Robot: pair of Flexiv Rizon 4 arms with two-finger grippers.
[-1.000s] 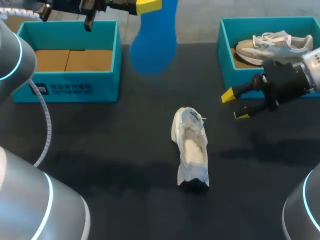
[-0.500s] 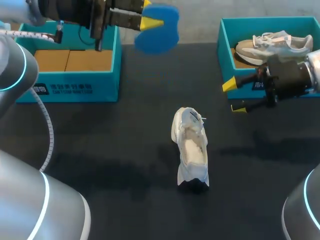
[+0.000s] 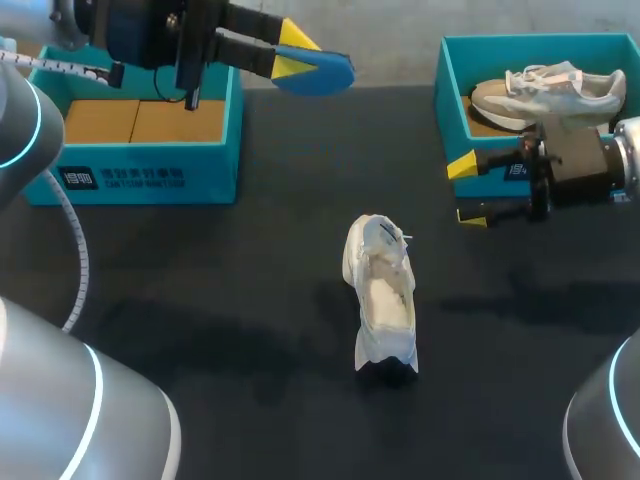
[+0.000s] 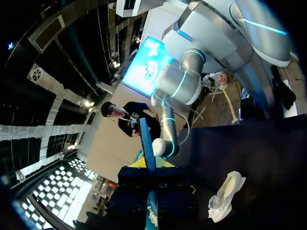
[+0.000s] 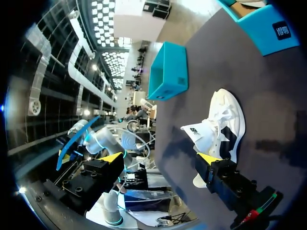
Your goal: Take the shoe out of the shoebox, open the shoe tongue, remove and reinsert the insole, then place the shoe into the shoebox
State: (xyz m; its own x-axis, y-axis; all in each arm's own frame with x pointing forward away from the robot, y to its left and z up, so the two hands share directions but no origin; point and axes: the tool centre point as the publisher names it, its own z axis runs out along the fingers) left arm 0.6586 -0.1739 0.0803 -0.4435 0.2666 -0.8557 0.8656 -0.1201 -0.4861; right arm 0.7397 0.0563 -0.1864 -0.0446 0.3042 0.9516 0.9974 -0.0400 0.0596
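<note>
1. While raised above the table [image 3: 250,300], clamps the blue insole [image 3: 325,72] in the left gripper [image 3: 293,55], both yellow tips pressed on it from two sides.
2. Shows that insole edge-on, jutting past the right-hand wall of the left shoebox [image 3: 130,165]; from the left wrist, a thin blue edge standing between the fingers.
3. Holds the right gripper [image 3: 467,192] spread wide with nothing between its tips, just in front of the right shoebox [image 3: 450,100].
4. Finds the white shoe [image 3: 382,295] lying lengthways at the table's middle, mouth upward, well apart from both grippers and both boxes.
5. Notes a second shoe [image 3: 545,90], grey and white, taking up the right shoebox's floor, and brown cardboard [image 3: 145,120] lining the left one.
6. Places the right gripper between the white shoe and the right shoebox's front wall.
</note>
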